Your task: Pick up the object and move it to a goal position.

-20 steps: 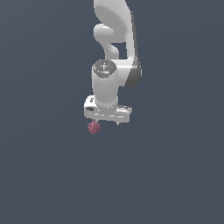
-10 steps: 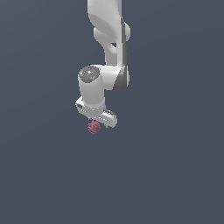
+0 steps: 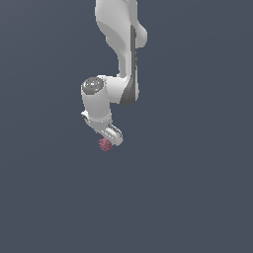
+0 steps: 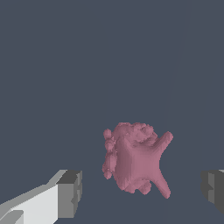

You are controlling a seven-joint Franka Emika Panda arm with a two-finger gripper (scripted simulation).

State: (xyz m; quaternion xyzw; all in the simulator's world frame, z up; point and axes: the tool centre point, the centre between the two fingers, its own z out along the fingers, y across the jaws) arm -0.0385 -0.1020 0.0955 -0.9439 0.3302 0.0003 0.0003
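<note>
Gripper (image 4: pixel 140 192): I see its jaws spread wide in the wrist view, one grey-tipped finger (image 4: pixel 70 194) to one side and the other finger (image 4: pixel 213 191) at the far edge of the picture.
Grip: I see open gaps between the object and both fingers, so neither pad touches it and nothing is clamped.
Object (image 4: pixel 134 158): a dark pink, lumpy clump with a rough knobbly end and two short prongs sticking out; it sits between the two fingers, nearer the middle than either tip.
Object, exterior view (image 3: pixel 105 144): a small pink speck just below the white hand, at the side toward the exterior view's left.
Contact seen from outside: I cannot tell whether the clump touches the hand there; it is too small and the two overlap.
Gripper, exterior view (image 3: pixel 110 139): it points downward and is tilted; I cannot make out the fingers separately.
Arm (image 3: pixel 121 59): white, coming down from the top of the exterior view, bent at a joint above the hand.
Surroundings (image 3: pixel 197 197): plain dark grey-blue all round.
</note>
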